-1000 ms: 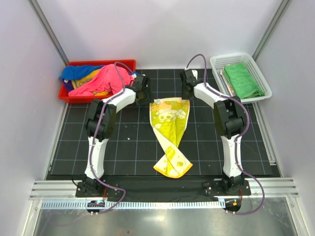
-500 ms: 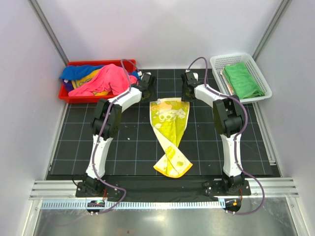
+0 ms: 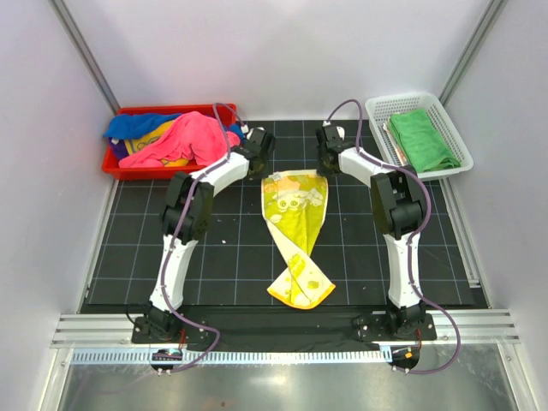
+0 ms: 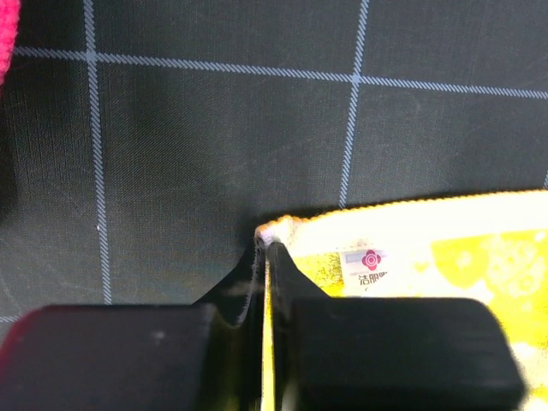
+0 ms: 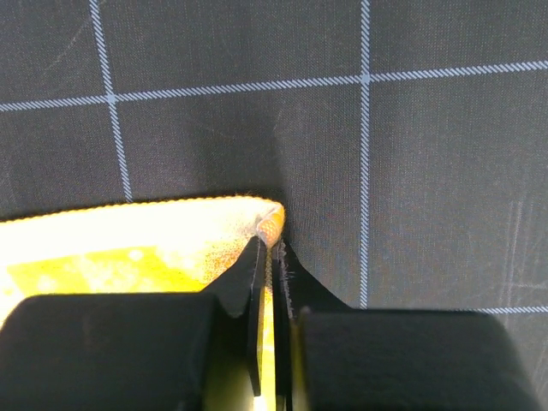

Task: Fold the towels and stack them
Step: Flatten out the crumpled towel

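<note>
A pale yellow towel (image 3: 295,223) with a printed pattern lies lengthwise on the black grid mat, twisted toward its near end. My left gripper (image 3: 262,168) is shut on its far left corner (image 4: 272,229), the cloth pinched between the jaws. My right gripper (image 3: 326,166) is shut on the far right corner (image 5: 272,224). A pink towel (image 3: 184,139) and a blue towel (image 3: 133,125) are heaped in the red tray (image 3: 171,112). A folded green towel (image 3: 421,139) rests in the white mesh basket (image 3: 419,104).
The red tray stands at the back left, just beside my left arm. The white basket stands at the back right. White walls enclose the mat, and a metal rail (image 3: 282,329) runs along the near edge.
Both grippers have gone from open to shut on the yellow towel's far corners. The left gripper moved right to the towel's corner; the towel itself has barely shifted.
</note>
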